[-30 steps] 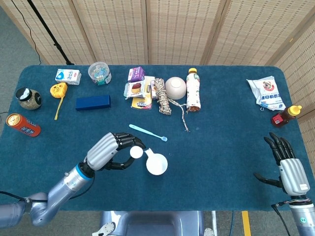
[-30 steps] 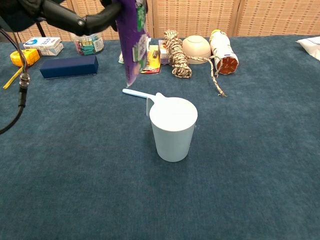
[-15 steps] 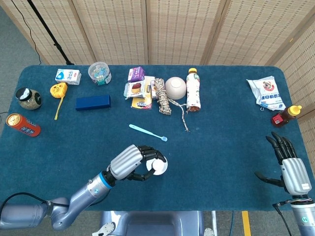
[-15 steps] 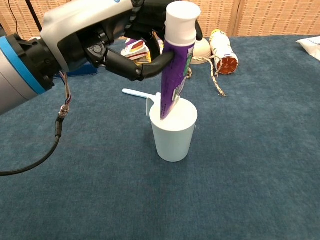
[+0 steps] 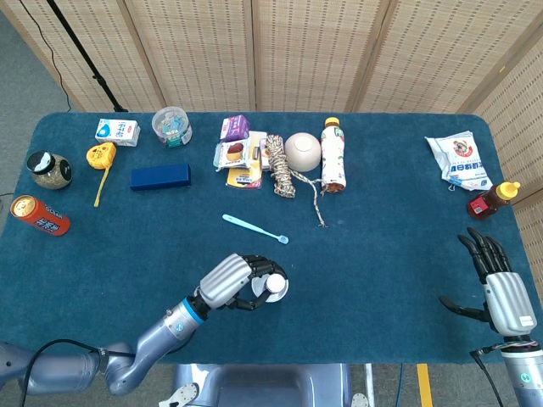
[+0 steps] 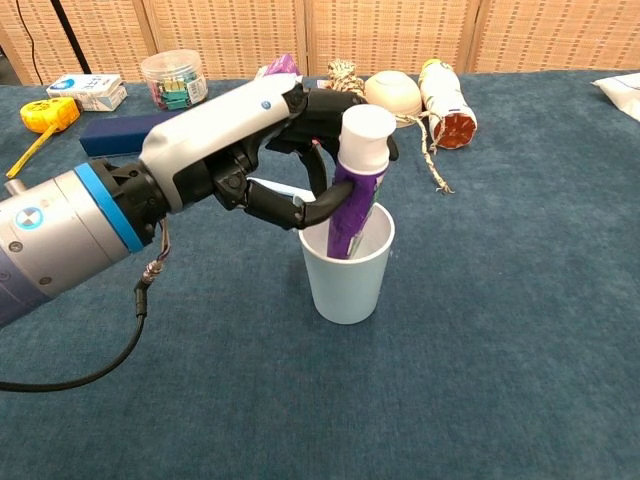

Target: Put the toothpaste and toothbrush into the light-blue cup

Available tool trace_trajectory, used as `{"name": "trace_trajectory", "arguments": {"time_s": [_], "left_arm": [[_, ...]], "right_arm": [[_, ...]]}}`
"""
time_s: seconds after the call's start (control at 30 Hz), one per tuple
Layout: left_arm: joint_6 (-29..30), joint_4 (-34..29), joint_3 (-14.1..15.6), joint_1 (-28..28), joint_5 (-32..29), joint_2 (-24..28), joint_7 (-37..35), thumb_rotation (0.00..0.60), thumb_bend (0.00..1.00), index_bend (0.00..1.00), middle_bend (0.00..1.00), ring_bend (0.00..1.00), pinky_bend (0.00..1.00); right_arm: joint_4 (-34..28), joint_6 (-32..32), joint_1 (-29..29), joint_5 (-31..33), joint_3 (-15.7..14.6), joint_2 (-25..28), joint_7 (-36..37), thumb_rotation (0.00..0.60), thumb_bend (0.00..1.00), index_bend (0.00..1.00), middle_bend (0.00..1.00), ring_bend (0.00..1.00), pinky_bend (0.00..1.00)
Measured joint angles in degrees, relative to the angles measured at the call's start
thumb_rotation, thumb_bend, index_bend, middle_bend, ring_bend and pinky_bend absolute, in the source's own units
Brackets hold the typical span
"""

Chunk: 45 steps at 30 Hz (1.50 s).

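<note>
Currently left hand (image 6: 255, 160) fingers (image 6: 300, 205) wrap the purple soft-plastic toothpaste tube (image 6: 355, 205), white cap up, lower end inside the light-blue plastic cup (image 6: 347, 275). Tube looks light, squashy; hold mid-body. Thin, stiff pale-blue toothbrush (image 5: 254, 228) lies on the blue felt tabletop (image 5: 382, 246) beyond. Right hand (image 5: 501, 292) spread, empty.

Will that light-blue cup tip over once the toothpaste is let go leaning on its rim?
Possibly. The light-blue cup looks thin, light and narrower at its base. The toothpaste stands tall above the rim, cap up, so releasing gently seems wise. The left robot hand holds it.
</note>
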Motion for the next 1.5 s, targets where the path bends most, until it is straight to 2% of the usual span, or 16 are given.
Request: {"name": "trace_trajectory", "arguments": {"time_s": [0.27,0.37,0.43,0.5,0.63,1.03,1.3,1.5], "left_arm": [[0.75,2.43,0.10,0.79,0.07,-1.39,-0.08,0.600,0.49,0.53,0.37,0.29,0.34],[0.60,3.21,0.31,0.95,0.08,-1.64,0.15,0.600,0.49,0.49,0.29,0.19,0.24],[0.49,3.53,0.53,1.01,0.27,-1.64,0.33,0.600,0.49,0.42,0.18,0.10,0.17],[0.63,3.62,0.53,1.08,0.38,-1.64,-0.17,0.600,0.49,0.33,0.10,0.05,0.14],[1.67,4.11,0.56,1.37,1.04,-1.60,-1.40,0.600,0.48,0.19,0.02,0.02,0.12],[3.06,3.32,1.56,2.05,2.78,1.08,-4.39,0.600,0.48,0.12,0.00,0.00,0.10],[3.94,0.45,-2.43,2.13,0.01,6.75,-5.01,0.600,0.48,0.09,0.00,0.00,0.10],[-1.87,0.36,-3.86,1.05,-4.23,11.35,0.03,0.600,0.48,0.10,0.00,0.00,0.10]], "right_arm": [[0.19,0.53,-0.07,-0.52,-0.03,0.05,0.79,0.600,0.00,0.06,0.00,0.00,0.00],[0.15,0.64,-0.10,-0.67,-0.09,0.02,0.80,0.600,0.00,0.06,0.00,0.00,0.00],[0.08,0.77,-0.14,-0.73,-0.08,0.02,0.67,0.600,0.00,0.07,0.00,0.00,0.00],[-0.01,0.85,-0.18,-0.76,-0.08,0.01,0.49,0.600,0.00,0.07,0.00,0.00,0.00],[-0.05,0.76,-0.17,-0.77,-0.11,-0.08,0.26,0.600,0.00,0.07,0.00,0.00,0.00],[-0.25,0.70,-0.18,-0.67,-0.06,-0.13,-0.14,0.600,0.00,0.07,0.00,0.00,0.00],[-0.28,0.73,-0.19,-0.79,-0.13,-0.06,-0.03,0.600,0.00,0.07,0.00,0.00,0.00],[-0.31,0.55,-0.06,-0.84,-0.12,-0.05,0.16,0.600,0.00,0.07,0.00,0.00,0.00]]}}
